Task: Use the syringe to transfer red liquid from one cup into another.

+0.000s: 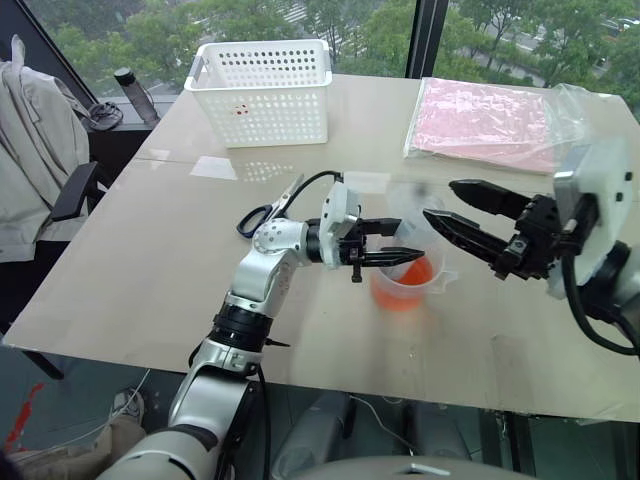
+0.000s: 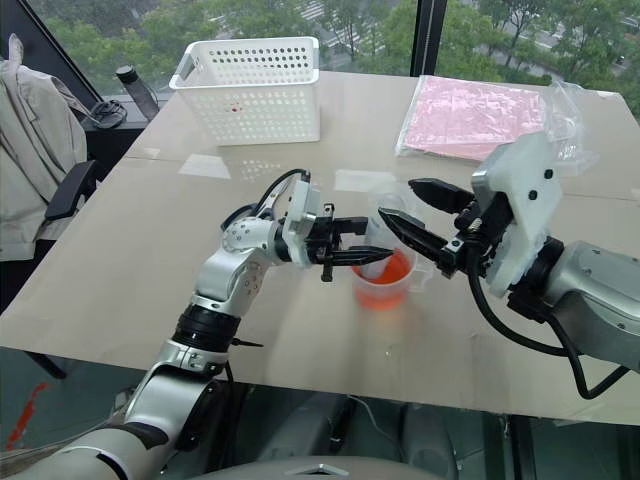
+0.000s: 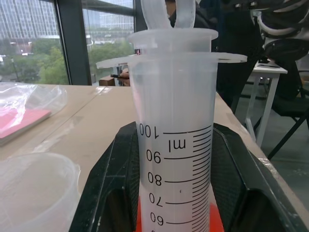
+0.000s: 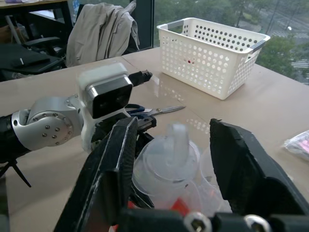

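Left claw clamped on syringe over cup | right claw apart | we should centre on plunger, pull straight.

past my jaws a pale tabletop runs to tall windows full of green trees, split by a dark window post. off my left jaws' side, a grey jacket drapes a dark chair.
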Tool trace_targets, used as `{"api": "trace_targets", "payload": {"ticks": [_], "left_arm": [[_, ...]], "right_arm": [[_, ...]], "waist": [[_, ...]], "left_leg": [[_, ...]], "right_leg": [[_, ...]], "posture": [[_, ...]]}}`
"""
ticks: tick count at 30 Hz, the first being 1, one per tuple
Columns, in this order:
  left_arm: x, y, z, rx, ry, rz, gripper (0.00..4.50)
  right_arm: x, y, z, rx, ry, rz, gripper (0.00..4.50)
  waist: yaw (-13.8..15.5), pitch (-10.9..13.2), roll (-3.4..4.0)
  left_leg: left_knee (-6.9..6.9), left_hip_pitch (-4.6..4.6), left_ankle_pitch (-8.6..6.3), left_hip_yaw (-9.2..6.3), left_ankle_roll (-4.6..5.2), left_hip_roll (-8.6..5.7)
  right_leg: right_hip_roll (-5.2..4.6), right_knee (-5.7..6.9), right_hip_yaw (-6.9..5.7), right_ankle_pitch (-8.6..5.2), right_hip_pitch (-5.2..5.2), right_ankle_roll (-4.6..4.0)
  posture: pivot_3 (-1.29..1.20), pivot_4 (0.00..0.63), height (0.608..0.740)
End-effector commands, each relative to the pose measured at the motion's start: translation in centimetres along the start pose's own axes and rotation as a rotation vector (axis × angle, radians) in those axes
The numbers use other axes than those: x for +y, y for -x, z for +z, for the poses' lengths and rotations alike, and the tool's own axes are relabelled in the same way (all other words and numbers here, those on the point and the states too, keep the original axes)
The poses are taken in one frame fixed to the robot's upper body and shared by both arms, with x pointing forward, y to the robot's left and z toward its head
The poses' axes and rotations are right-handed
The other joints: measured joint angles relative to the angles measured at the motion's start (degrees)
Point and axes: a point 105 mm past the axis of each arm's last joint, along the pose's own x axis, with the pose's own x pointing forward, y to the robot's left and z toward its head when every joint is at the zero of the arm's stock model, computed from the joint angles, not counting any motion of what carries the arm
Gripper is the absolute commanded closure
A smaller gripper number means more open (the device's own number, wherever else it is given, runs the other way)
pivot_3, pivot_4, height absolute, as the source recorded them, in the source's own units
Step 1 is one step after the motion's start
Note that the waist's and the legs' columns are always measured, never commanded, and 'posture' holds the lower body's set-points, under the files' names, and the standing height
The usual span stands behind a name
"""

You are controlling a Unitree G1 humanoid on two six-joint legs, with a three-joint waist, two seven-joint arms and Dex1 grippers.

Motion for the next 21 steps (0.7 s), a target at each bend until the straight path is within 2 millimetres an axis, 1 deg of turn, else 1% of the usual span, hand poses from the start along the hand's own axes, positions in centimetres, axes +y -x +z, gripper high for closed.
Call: {"api": "trace_targets", "payload": {"ticks": [1, 2, 5, 6, 8, 13, 21], "left_arm": [[-0.4, -0.8, 1.1, -0.025, -0.052, -0.019, 3.10], [-0.4, -0.8, 1.1, -0.026, -0.054, -0.018, 3.10], [-0.6, -0.9, 1.2, -0.028, -0.055, -0.020, 3.10], [-0.6, -0.9, 1.2, -0.028, -0.055, -0.019, 3.10], [-0.7, -0.9, 1.2, -0.031, -0.051, -0.020, 3.10], [-0.8, -1.0, 1.1, -0.029, -0.045, -0.018, 3.10], [-1.1, -0.9, 0.6, -0.018, -0.022, -0.030, 3.10]], "right_arm": [[-0.4, -0.3, -0.4, 0.045, 0.014, -0.031, 2.05], [-0.8, -0.3, -0.6, 0.059, 0.016, -0.055, 2.05], [-1.7, -0.4, -0.8, 0.079, 0.015, -0.110, 2.87], [-1.8, -0.4, -0.8, 0.081, 0.015, -0.120, 3.45], [-1.9, -0.4, -0.8, 0.082, 0.015, -0.126, 4.41], [-1.6, -0.3, -0.7, 0.080, 0.004, -0.126, 4.47], [-1.9, -0.7, -0.3, 0.052, -0.015, -0.154, 4.47]], "waist": [[0.01, 0.00, 0.00], [-0.02, 0.00, 0.00], [-0.03, 0.00, 0.00], [-0.04, 0.00, 0.01], [-0.05, 0.00, 0.01], [-0.06, -0.01, 0.01], [-0.10, -0.01, 0.01]], "left_leg": [[0.00, 0.00, 0.00, -0.01, 0.00, 0.00], [0.00, 0.00, 0.00, -0.01, 0.00, 0.00], [0.00, 0.00, 0.00, -0.01, 0.00, 0.00], [0.00, 0.00, 0.00, 0.00, 0.00, 0.00], [0.00, 0.00, 0.00, -0.01, 0.00, 0.00], [0.00, 0.00, 0.00, 0.00, 0.00, -0.01], [0.00, 0.01, 0.00, -0.01, 0.00, -0.01]], "right_leg": [[0.00, 0.01, 0.00, 0.00, 0.00, 0.00], [0.00, 0.01, -0.01, 0.00, -0.01, 0.00], [0.00, 0.02, 0.00, 0.00, -0.01, 0.00], [0.00, 0.02, 0.01, 0.00, -0.01, 0.00], [0.00, 0.03, 0.00, 0.00, -0.01, 0.00], [0.00, 0.03, 0.01, 0.00, -0.01, 0.00], [0.01, 0.03, 0.01, 0.00, -0.01, 0.01]], "posture": [[0.00, 0.150, 0.740], [0.00, 0.150, 0.740], [0.00, 0.150, 0.740], [0.00, 0.150, 0.740], [0.00, 0.150, 0.740], [0.00, 0.150, 0.740], [0.00, 0.150, 0.740]]}}
